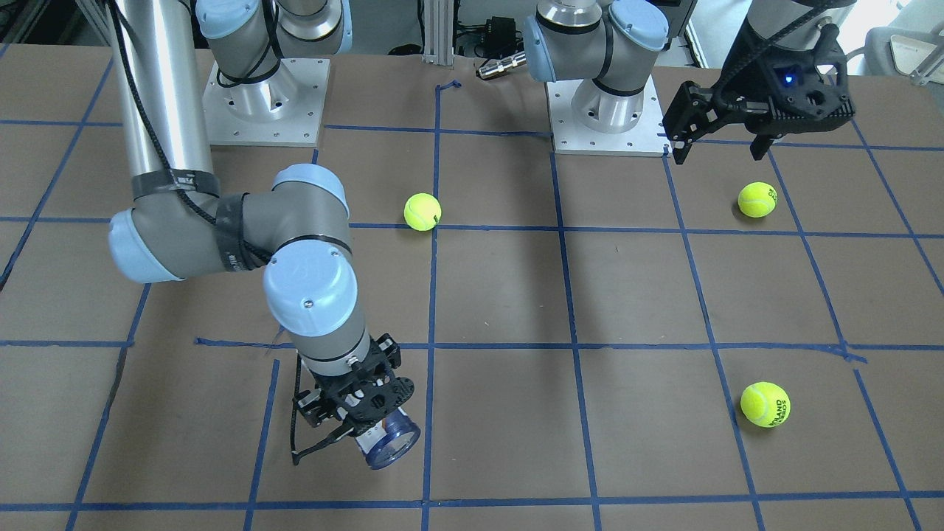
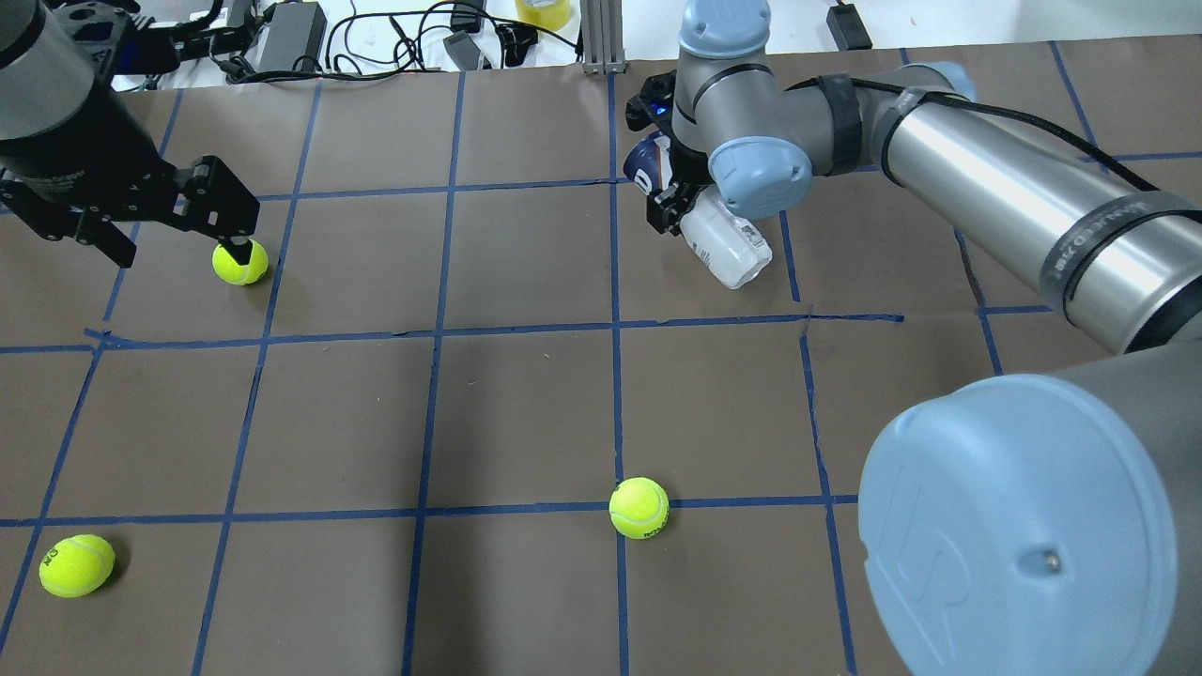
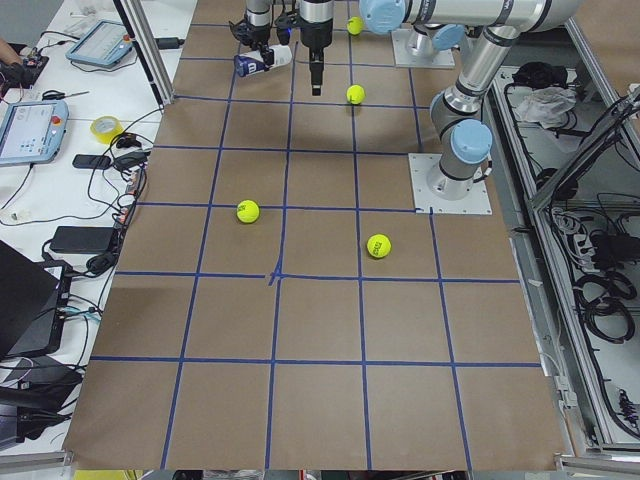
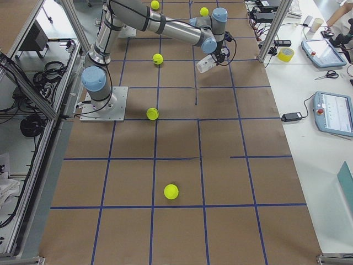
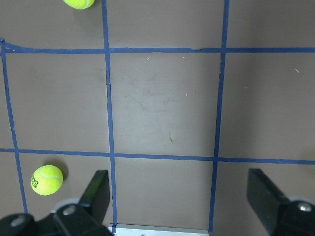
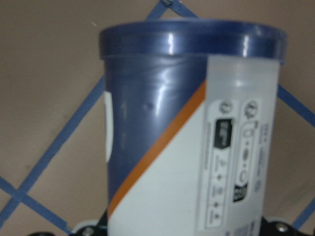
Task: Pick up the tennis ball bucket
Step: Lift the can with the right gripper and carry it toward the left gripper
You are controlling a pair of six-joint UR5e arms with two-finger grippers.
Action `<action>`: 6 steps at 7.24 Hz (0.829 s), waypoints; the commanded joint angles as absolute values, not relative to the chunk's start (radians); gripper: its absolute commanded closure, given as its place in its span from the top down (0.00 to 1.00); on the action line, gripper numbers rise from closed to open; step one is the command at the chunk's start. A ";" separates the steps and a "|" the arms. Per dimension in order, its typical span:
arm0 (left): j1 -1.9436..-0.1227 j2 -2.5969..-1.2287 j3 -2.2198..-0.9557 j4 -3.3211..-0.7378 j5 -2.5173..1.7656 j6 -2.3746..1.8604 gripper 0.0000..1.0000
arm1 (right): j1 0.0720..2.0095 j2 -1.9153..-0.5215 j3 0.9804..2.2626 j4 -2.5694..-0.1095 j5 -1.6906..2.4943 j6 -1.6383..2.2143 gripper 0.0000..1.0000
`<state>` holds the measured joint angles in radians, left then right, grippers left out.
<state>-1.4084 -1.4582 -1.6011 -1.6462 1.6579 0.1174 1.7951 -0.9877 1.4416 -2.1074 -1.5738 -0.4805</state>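
The tennis ball bucket point(image 2: 728, 246) is a clear tube with a white label and a navy band. My right gripper point(image 2: 670, 199) is shut on it near the navy end and holds it tilted, apparently a little above the table. In the front view the gripper point(image 1: 359, 413) grips the tube point(image 1: 392, 441), whose navy end faces the camera. The right wrist view is filled by the tube point(image 6: 197, 147). My left gripper point(image 2: 183, 246) is open and empty, hovering above a tennis ball point(image 2: 239, 262); its fingers point(image 5: 96, 191) stand wide apart.
Four more tennis balls lie on the brown paper: one near the middle front point(image 2: 639, 507), one at the front left point(image 2: 75, 565), two on the right. Cables and power bricks point(image 2: 291, 33) lie along the far edge. The arm bases point(image 1: 265, 103) stand on the robot's side.
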 commanded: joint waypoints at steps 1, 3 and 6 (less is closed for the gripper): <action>-1.384 -1.457 -1.600 -1.649 1.652 0.129 1.00 | 1.876 -0.997 1.433 -2.114 -1.571 -0.579 0.75; -1.384 -1.457 -1.601 -1.651 1.655 0.129 1.00 | 1.945 -0.996 1.433 -2.155 -1.589 -0.722 0.76; -1.384 -1.451 -1.605 -1.654 1.667 0.129 1.00 | 2.008 -0.996 1.434 -2.181 -1.631 -1.022 0.77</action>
<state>-1.3838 -1.4546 -1.6032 -1.6502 1.6613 0.1288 1.9759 -0.9965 1.4330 -2.1699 -1.6191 -0.8974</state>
